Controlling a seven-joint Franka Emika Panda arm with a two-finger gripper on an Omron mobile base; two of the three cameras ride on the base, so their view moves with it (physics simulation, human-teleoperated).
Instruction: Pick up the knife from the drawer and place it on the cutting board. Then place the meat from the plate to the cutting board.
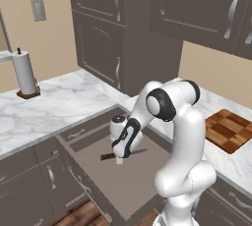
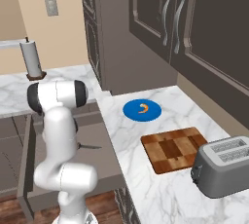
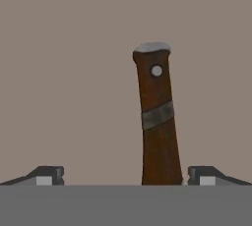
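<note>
Arm bent down into open drawer (image 1: 123, 190); claw (image 3: 125, 176) spread wide, straddling knife (image 3: 156, 117) handle, not gripping. Bare drawer floor all around knife.

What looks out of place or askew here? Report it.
Nothing stands out. The knife lies flat in the open drawer between the open gripper's tips, nearer one tip. The meat sits on the plate; the board lies flat.

The knife (image 3: 156, 117), brown-handled with a grey band, lies flat on the floor of the open drawer (image 1: 123, 185). The checkered wooden cutting board (image 2: 176, 149) lies on the counter near the round blue plate (image 2: 131, 112), which carries the small orange meat (image 2: 143, 108).
</note>
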